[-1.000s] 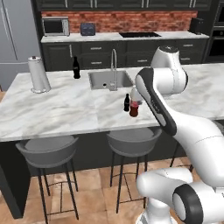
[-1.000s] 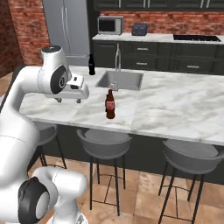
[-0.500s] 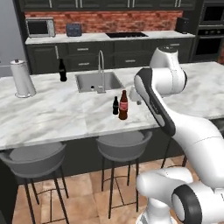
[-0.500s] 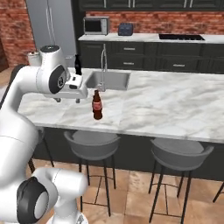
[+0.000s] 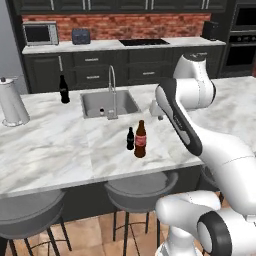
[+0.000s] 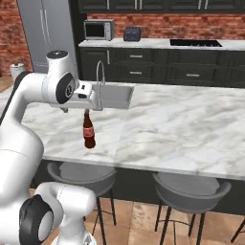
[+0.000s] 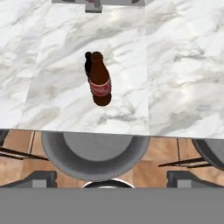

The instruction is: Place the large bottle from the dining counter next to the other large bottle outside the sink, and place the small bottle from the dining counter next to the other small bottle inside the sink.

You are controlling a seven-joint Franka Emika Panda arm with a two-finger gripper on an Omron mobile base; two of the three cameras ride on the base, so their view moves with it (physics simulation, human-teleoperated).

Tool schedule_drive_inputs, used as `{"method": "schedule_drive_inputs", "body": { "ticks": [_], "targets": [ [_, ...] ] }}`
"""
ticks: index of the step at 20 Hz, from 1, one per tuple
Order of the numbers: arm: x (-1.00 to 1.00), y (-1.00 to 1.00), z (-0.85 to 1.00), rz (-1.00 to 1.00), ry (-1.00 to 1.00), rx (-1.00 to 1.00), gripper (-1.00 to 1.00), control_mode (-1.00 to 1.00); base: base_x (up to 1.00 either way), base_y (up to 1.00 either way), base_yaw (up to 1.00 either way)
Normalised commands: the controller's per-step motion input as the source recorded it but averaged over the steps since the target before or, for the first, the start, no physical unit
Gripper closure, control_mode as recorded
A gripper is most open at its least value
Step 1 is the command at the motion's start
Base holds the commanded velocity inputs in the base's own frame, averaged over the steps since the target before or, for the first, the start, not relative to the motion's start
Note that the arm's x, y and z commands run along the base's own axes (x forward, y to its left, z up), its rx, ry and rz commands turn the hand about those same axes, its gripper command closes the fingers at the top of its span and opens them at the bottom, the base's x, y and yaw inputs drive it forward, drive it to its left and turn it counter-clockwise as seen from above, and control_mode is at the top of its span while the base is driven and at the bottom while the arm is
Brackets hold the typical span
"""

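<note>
On the marble dining counter (image 5: 55,150) the brown large bottle (image 5: 140,140) stands upright near the front edge. The short black small bottle (image 5: 130,139) touches its left side. My gripper (image 6: 94,101) hangs open short of them and holds nothing. From the hand view the large bottle (image 7: 100,81) is ahead of me, and the small bottle (image 7: 88,60) peeks out behind it. The sink (image 5: 120,104) lies farther back. A tiny bottle (image 5: 102,112), the other small bottle, stands inside it by the faucet's foot. The tall black other large bottle (image 5: 63,89) stands left of the basin.
A curved chrome faucet (image 5: 112,82) rises at the sink's front rim. A paper-towel stand (image 5: 11,102) is at the far left of the counter. Grey round stools (image 7: 94,153) sit under the front edge. Dark cabinets, a microwave (image 6: 98,29) and a stove line the back wall.
The whole picture has shifted in both base views, so the base has driven. The bottles stand where they were on the counter, and the gripper stays open short of them.
</note>
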Motion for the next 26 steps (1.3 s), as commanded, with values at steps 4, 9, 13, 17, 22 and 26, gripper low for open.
{"method": "schedule_drive_inputs", "body": {
  "ticks": [4,9,13,17,22,26],
  "targets": [
    [0.00,0.00,0.00,0.00,0.00,0.00,-1.00,1.00,0.46,0.05,0.00],
    [0.00,0.00,0.00,0.00,0.00,0.00,-1.00,1.00,0.31,0.33,0.00],
    [0.00,0.00,0.00,0.00,0.00,0.00,-1.00,1.00,0.15,0.30,0.00],
    [0.00,0.00,0.00,0.00,0.00,0.00,-1.00,1.00,0.09,0.32,0.00],
    [0.00,0.00,0.00,0.00,0.00,0.00,-1.00,1.00,0.34,0.01,0.00],
    [0.00,0.00,0.00,0.00,0.00,0.00,-1.00,1.00,0.59,0.00,0.00]
  ]
}}
